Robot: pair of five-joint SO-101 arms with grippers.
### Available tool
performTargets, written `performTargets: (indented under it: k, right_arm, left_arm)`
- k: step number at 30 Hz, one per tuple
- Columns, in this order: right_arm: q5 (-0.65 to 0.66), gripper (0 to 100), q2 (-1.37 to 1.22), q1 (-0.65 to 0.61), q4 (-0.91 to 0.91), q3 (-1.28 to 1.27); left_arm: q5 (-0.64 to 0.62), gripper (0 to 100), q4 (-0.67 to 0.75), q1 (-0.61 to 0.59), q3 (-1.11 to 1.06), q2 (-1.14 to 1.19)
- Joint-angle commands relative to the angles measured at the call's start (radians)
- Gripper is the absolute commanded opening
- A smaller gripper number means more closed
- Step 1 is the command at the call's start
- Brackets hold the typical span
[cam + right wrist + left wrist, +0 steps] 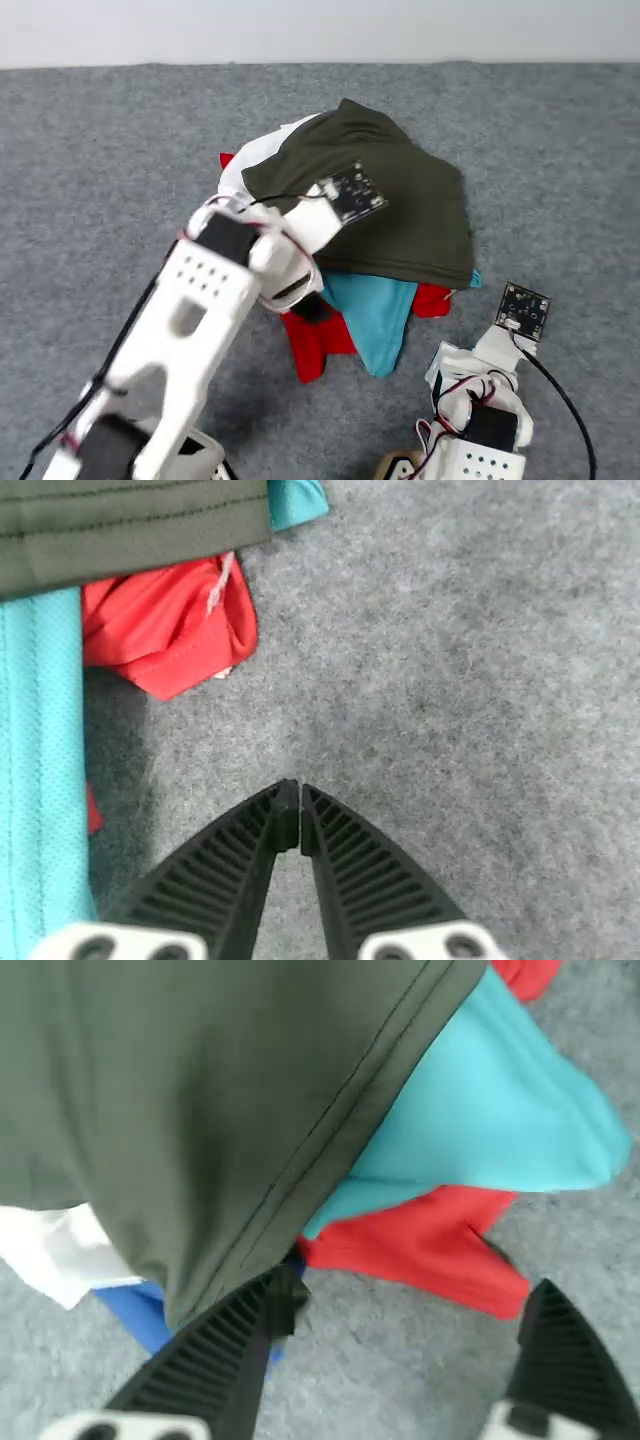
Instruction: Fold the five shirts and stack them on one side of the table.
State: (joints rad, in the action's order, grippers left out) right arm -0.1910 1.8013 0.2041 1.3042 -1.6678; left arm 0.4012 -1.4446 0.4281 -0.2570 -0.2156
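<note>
- Olive shirt (400,200) lies crumpled on top of a loose heap mid-table, on the grey table (90,150). Under it are the white shirt (250,165), red shirt (315,345), teal shirt (375,315) and blue shirt (140,1315).
- Nothing looks folded and no stack stands at any side, so I judge all five are left to do.
- Left gripper (415,1290) hangs at the heap's near side, jaws apart and holding nothing.
- Right gripper (300,815) sits toward the table's near edge over bare felt, jaws together and empty.

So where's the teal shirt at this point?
In the high view the teal shirt sticks out from under the lower edge of the dark green shirt. It lies partly over the red shirt.
</note>
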Motion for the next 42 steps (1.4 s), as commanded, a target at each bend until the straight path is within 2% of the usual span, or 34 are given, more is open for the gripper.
performTargets:
  k: [1, 9, 14, 17, 21, 22, 23, 29, 42]
  right_arm:
    - [-0.008, 1.0, 0.01, 0.002, 0.002, -0.015]
    - [-0.008, 1.0, 0.01, 0.002, 0.002, -0.015]
    - [-0.008, 1.0, 0.01, 0.002, 0.002, -0.015]
    - [-0.008, 1.0, 0.01, 0.002, 0.002, -0.015]
    - [-0.008, 1.0, 0.01, 0.002, 0.002, -0.015]
    - [-0.008, 1.0, 0.01, 0.002, 0.002, -0.015]
    - [-0.008, 1.0, 0.01, 0.002, 0.002, -0.015]
    - [-0.008, 1.0, 0.01, 0.002, 0.002, -0.015]
    - [-0.008, 1.0, 0.01, 0.002, 0.002, -0.015]
  left_arm:
    - [0.014, 36, 0.049, 0.0, 0.104, 0.114]
    - [0.005, 36, 0.242, -0.002, 0.156, 0.404]
    - [-0.063, 36, 0.382, -0.051, 0.156, 0.589]
    - [-0.074, 29, 0.394, -0.051, 0.157, 0.632]
    - [0.0, 2, 0.393, -0.043, 0.157, 0.588]
    - [0.02, 1, 0.388, -0.046, 0.156, 0.572]
    - [0.029, 3, 0.37, -0.052, 0.156, 0.552]
    - [0.032, 1, 0.311, -0.135, 0.157, 0.356]
    - [0.035, 1, 0.324, -0.562, 0.157, -0.121]
